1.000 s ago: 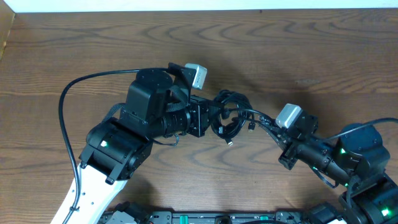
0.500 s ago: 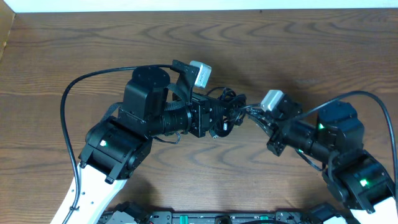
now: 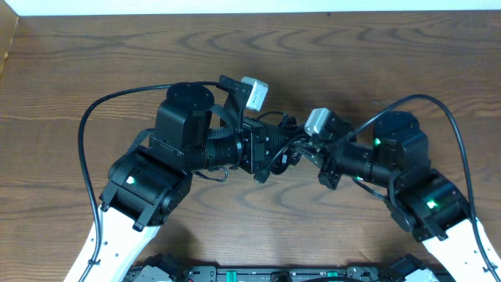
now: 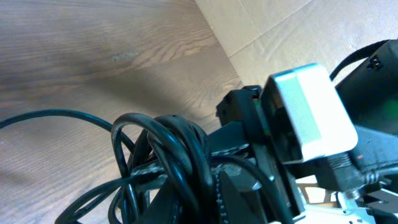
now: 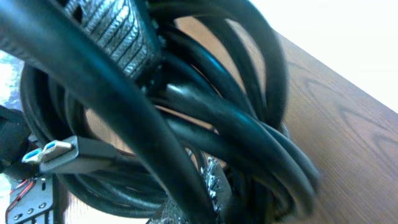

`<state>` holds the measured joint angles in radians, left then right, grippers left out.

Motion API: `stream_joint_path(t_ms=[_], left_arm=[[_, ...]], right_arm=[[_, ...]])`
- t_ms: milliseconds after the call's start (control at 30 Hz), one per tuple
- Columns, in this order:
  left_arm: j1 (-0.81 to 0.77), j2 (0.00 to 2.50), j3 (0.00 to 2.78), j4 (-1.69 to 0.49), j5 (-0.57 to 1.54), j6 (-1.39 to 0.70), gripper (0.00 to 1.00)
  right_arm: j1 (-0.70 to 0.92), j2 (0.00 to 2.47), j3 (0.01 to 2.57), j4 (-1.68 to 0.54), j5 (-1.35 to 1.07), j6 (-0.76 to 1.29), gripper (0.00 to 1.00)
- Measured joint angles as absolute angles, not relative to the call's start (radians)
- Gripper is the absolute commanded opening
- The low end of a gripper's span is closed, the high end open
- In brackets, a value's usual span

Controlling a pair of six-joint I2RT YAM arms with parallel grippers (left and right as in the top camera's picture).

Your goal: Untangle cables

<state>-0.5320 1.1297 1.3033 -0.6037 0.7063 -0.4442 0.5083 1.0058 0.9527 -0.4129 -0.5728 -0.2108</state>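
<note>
The cables (image 3: 283,139) form a tight black clump hanging high above the wooden table (image 3: 376,55) at its centre, between both arms. My left gripper (image 3: 268,149) is shut on the clump's left side, and my right gripper (image 3: 310,150) is shut on its right side, the two almost touching. In the left wrist view the looped cables (image 4: 166,144) bunch over my left gripper (image 4: 208,186), with the right arm's grey camera block (image 4: 311,112) just behind. In the right wrist view thick coils of cables (image 5: 249,143) fill the frame around my right gripper (image 5: 165,109), and a flat plug (image 5: 57,150) sticks out at left.
The left arm's own thick cable (image 3: 84,133) arcs out to the left, and the right arm's cable (image 3: 450,125) arcs on the right. A cardboard edge (image 3: 6,39) stands at the table's far left corner. Cardboard (image 4: 280,31) lies beyond the table.
My right arm has swung left and closed in on the left gripper, squeezing the clump into a tighter bunch. The left arm has barely moved.
</note>
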Motion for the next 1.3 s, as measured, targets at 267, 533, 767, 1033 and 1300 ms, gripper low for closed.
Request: stream_joint_path(t_ms=[267,533,767,1033,1300], left_arm=[[-0.532,1.132,1.302,-0.594,0.695,-0.445,0.07],[-0.531,1.131,1.302,-0.578,0.644,-0.471,0.07],[-0.532,1.131,1.302,-0.578,0.641,-0.495,0.07],[-0.473,1.131,1.302,-0.572,0.640,-0.707,0.08],[-0.364,1.131,1.302,-0.417,0.661,-1.054,0.07]], right_arm=[[0.515,1.005,0.953,-0.417,-0.572,-0.207,0.35],[0.520,0.893,0.952,-0.477,-0.517,-0.207,0.99],[0.515,0.801,0.953,-0.572,-0.319,-0.175,0.99],[0.445,0.792,0.953,-0.630,-0.123,-0.007,0.99],[0.385,0.799,0.953,-0.624,-0.125,0.192,0.99]])
